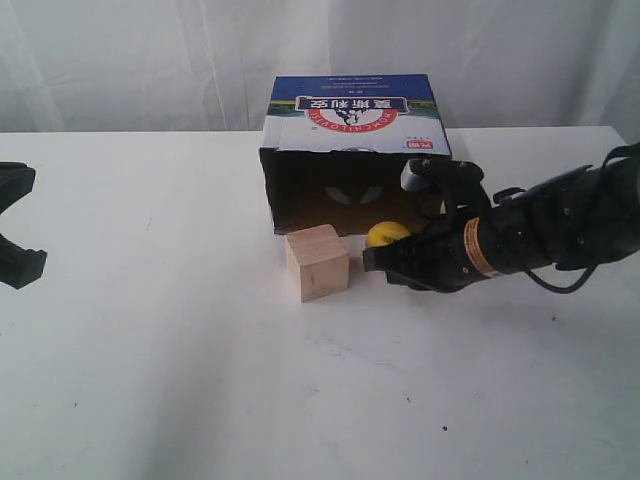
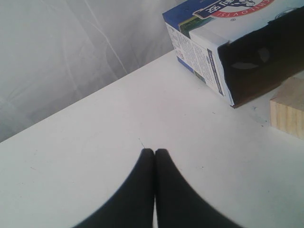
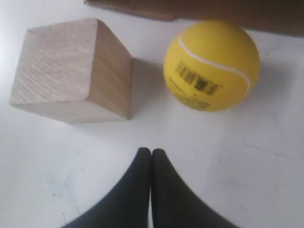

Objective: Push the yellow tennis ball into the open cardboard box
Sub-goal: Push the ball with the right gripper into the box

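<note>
The yellow tennis ball [image 1: 386, 234] [image 3: 212, 65] rests on the white table just in front of the open cardboard box [image 1: 352, 125] [image 2: 223, 52], at the mouth of its dark inside. My right gripper [image 1: 372, 259] [image 3: 151, 151] is shut and empty, its tips low on the table a short way from the ball, not touching it. My left gripper [image 2: 155, 152] is shut with nothing in it, far off at the left edge of the table [image 1: 15, 235].
A pale wooden cube [image 1: 317, 262] [image 3: 76, 69] [image 2: 288, 109] stands beside the ball, just left of it in the exterior view and close to the box's front. A white curtain hangs behind the table [image 1: 180, 350].
</note>
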Available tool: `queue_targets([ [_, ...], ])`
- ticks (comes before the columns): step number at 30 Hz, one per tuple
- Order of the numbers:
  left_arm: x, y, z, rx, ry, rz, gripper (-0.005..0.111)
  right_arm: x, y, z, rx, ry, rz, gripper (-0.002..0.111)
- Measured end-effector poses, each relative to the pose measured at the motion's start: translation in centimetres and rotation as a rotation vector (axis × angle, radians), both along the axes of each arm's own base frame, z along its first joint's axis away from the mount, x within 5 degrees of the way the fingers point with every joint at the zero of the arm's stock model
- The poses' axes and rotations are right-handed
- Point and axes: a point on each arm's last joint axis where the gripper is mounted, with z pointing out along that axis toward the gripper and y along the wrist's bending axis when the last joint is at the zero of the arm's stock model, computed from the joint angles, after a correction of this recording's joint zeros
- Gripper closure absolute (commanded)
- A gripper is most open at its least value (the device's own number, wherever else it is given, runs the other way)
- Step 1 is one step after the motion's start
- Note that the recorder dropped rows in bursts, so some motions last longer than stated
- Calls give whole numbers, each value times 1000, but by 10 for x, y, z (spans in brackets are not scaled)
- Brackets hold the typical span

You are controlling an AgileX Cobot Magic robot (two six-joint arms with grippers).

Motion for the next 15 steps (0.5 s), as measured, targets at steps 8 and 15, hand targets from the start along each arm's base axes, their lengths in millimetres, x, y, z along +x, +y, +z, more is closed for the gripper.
queue_targets([
  [8, 0, 0, 0, 0, 0, 0, 107, 16, 3, -20, -32, 20, -15, 108],
  [15, 0, 0, 0, 0, 0, 0, 107, 66, 7, -20, -62, -103, -59, 108],
])
